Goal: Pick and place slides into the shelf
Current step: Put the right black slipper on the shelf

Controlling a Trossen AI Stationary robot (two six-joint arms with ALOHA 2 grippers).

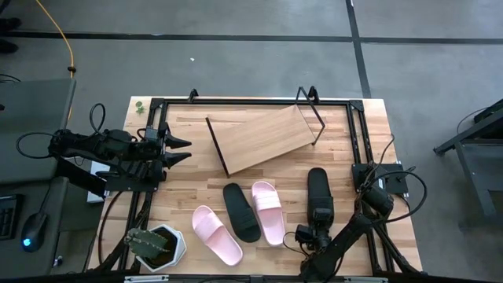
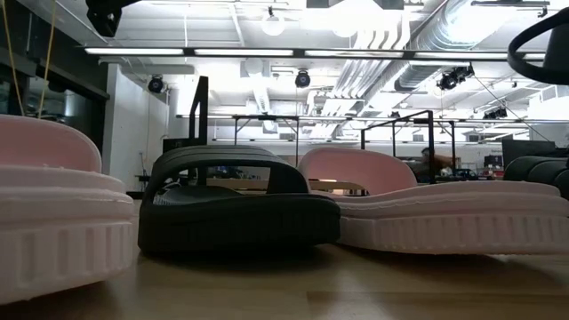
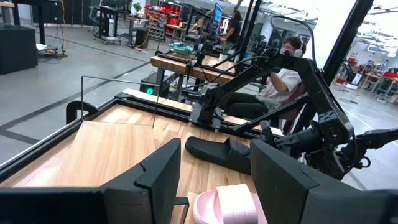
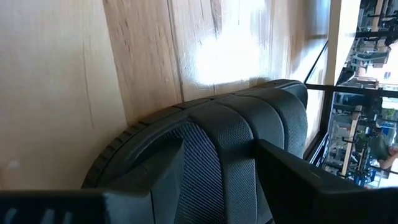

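Overhead, the right gripper [image 1: 318,222] merely overlaps the rightmost black slide [image 1: 317,189]; its wrist camera shows the spread fingers [image 4: 292,180] straddling that strap. The left gripper [image 1: 182,150] hovers parted, the empty shelf [image 1: 263,138] beyond its fingertips.

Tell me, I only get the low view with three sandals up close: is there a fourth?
Observer: Yes, another black sandal lies farther right, by the right arm.
Operator: Is a claw near it?
Observer: The right gripper sits open astride its strap; the left gripper waits open at the left side of the table.
Operator: And the shelf?
Observer: The shelf stands farther back, with nothing on it.
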